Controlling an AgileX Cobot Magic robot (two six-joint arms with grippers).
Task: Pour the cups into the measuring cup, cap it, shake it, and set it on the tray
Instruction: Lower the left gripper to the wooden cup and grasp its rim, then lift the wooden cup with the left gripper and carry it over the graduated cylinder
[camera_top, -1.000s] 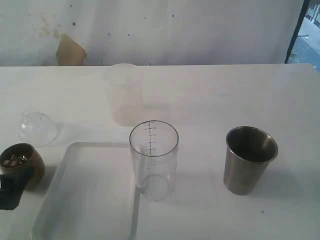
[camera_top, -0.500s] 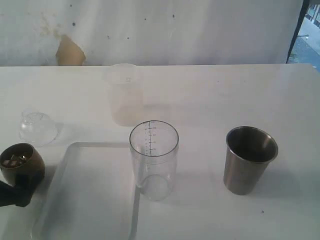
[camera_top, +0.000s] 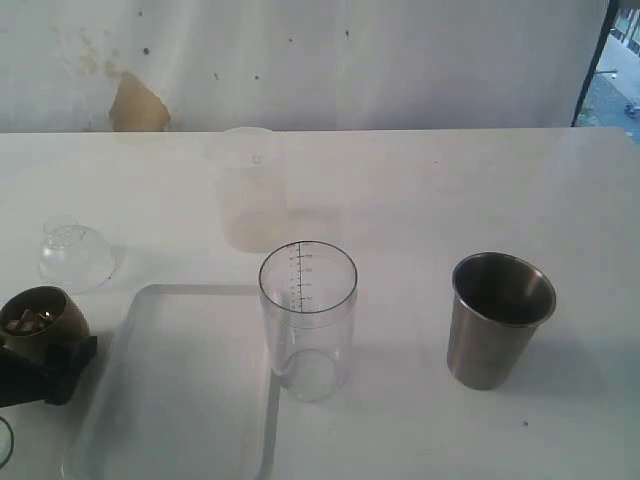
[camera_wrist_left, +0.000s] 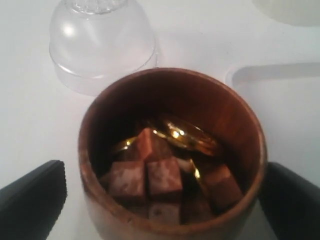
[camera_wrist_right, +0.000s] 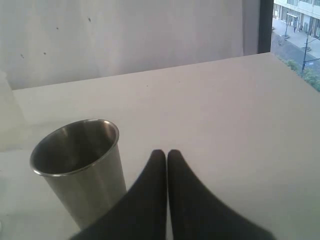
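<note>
Wooden cup (camera_wrist_left: 172, 155) stands inside the released, wide-spread left gripper (camera_wrist_left: 167, 192); right gripper (camera_wrist_right: 166, 152) clenched

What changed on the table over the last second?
The left hand moved in on the wooden cup; its open fingers now flank it, not yet closed. The wooden cup, measuring cup, steel tumbler and tray stayed put.

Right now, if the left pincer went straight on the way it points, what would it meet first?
The brown wooden cup, which the open left pincer straddles; the clear domed lid lies beyond.
</note>
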